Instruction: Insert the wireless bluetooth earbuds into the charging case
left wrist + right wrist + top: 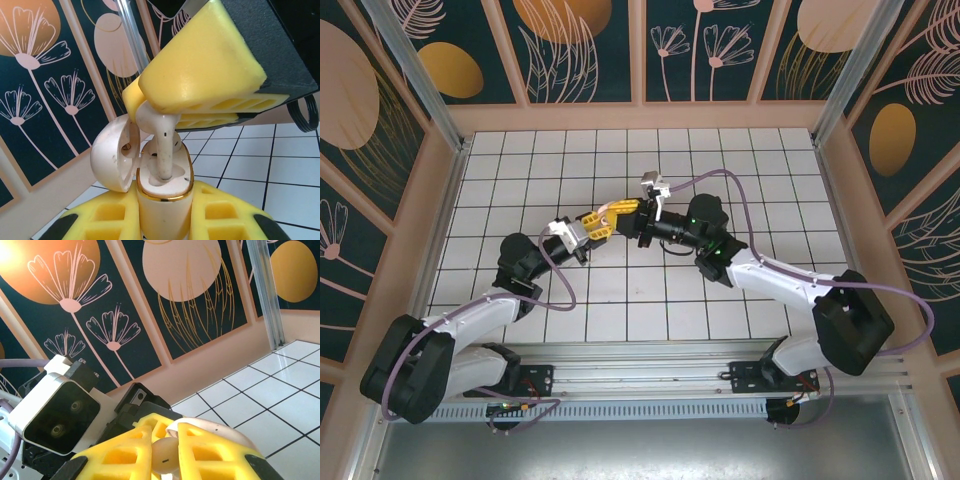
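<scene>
The charging case [162,215], cream with a gold rim, stands upright with my left gripper [165,197] shut on its body. Its round lid [111,155] hangs open to the left. One earbud [162,150] has its stem down in a slot of the case. My right gripper [165,440] is shut on that earbud's head [166,457], and its yellow fingers [200,70] come in from above in the left wrist view. A second pale rounded piece [178,145] sits in the case just behind the stem. In the top view, left gripper [592,228] and right gripper [620,212] meet above mid-table.
White tiled table [650,300] under both arms, walled by patterned panels [580,50] and metal posts [415,70]. The left wrist camera housing [55,415] is close beside the right gripper. Cables [750,200] loop over the right arm.
</scene>
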`<state>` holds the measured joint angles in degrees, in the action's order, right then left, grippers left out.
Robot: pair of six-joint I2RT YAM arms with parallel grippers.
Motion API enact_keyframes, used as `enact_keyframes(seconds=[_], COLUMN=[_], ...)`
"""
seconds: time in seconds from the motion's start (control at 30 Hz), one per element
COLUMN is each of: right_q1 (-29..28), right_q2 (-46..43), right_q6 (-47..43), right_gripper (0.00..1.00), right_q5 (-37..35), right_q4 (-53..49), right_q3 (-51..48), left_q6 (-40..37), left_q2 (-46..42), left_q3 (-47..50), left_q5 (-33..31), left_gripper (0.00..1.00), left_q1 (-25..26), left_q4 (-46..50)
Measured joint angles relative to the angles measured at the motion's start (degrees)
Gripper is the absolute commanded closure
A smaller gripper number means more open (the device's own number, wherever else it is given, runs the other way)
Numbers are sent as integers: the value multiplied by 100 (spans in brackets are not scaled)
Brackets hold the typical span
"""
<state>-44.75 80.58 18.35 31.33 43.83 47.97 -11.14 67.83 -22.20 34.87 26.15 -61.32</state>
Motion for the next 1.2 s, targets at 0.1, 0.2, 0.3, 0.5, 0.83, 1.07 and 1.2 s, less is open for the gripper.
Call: enact_keyframes(seconds=[0.1,0.2,0.3,0.5,0.83,1.07,1.2], right_q1=[-7,-33,-48,-55,-103,-111,-122], right_q2=[17,17,17,46,59,48,-37], right_q6=[2,0,0,0,-201,-501,-691], right_gripper=[84,84,84,84,84,84,84], right_q5=[0,-26,-44,-90,-321,-396,-448], right_q4=[61,85,98,118,-52,-428,-776], right_q3=[0,0,0,0,0,76,131], left_q6=[2,2,9,52,249,372,389], left_q2=[0,0,0,0,0,0,0], left_q3=[0,0,0,0,0,0,0], left_q5=[-20,-17,-15,-22,-42,-42,-17], left_gripper=[82,82,82,82,81,81,81], left_q1=[0,0,2,0,0,-4,-4], left_q4=[-2,-2,-2,0,109,264,310])
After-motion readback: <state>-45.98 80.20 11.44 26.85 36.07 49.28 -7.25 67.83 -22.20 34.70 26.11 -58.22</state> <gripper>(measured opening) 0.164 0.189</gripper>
